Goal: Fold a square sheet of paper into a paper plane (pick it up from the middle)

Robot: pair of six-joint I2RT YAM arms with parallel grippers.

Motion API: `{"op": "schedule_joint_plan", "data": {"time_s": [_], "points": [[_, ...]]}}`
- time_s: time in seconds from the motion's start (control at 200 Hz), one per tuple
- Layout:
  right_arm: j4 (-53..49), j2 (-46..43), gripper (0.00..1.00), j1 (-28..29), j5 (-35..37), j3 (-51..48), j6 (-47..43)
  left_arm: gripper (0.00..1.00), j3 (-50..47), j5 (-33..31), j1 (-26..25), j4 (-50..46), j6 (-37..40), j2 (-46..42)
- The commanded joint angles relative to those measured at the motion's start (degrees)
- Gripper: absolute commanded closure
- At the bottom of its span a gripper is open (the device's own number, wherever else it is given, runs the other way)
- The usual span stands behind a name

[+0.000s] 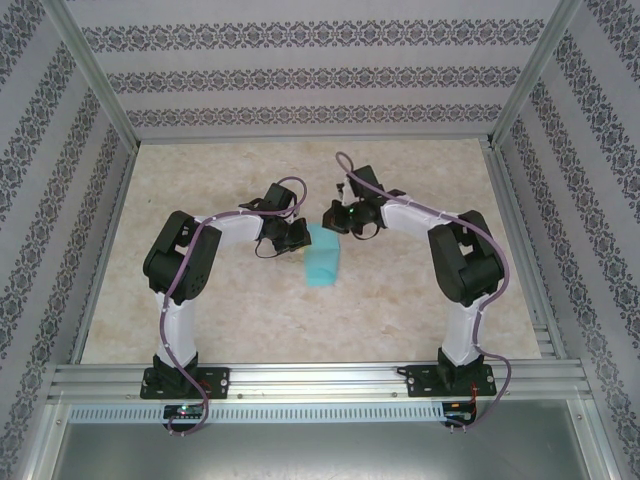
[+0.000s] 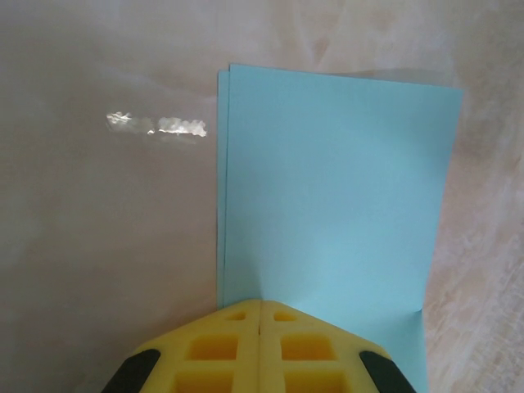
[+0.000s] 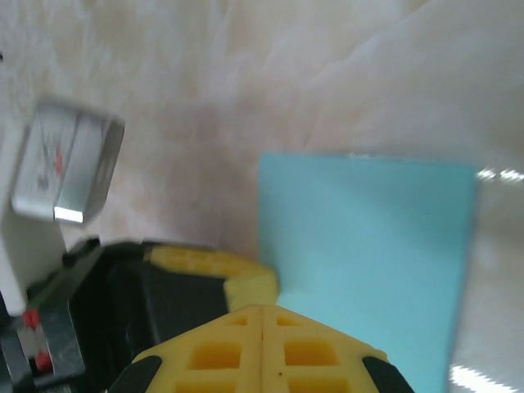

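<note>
left claw (image 2: 260,304) together | right claw (image 3: 262,311) together | left at 9 o'clock edge, right above 12 o'clock edge of folded square sheet of paper (image 1: 323,262), likely flattening the crease

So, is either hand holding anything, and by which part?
The left hand seems to grip the paper by its left long edge; the right hand is shut, tips above the far short edge of the folded square sheet of paper lying flat.

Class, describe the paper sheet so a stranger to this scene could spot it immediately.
Start at the pale marbled table between patterned walls. Near its centre, by the left pincer and right pincer, lies the paper sheet: flat, turquoise, folded double, unlike the black-and-white arms.
</note>
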Motion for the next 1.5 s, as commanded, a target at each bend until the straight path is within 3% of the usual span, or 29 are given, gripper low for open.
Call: {"op": "schedule_joint_plan", "data": {"time_s": [0.0,0.689,0.984,1.204,1.494], "points": [[-0.8,-0.2,1.00,0.4,-1.8,-3.8,-0.6,1.00,-4.2,-9.7,0.2,-12.5,1.3,6.1],[-1.4,-1.2,1.00,0.4,-4.2,-13.3,-3.0,1.00,-4.7,-10.0,0.3,-12.0,1.1,6.7],[-5.5,-7.8,1.00,-0.9,-5.7,-21.4,-8.4,1.00,-5.2,-10.0,0.2,-11.3,1.1,6.9],[-5.4,-10.6,1.00,-0.4,-5.8,-14.4,-7.7,1.00,-5.2,-9.8,0.3,-11.0,1.0,6.7],[-4.6,-0.7,1.00,2.9,-6.0,-7.1,-7.0,1.00,-5.1,-9.5,0.3,-10.8,1.0,6.8]]}}
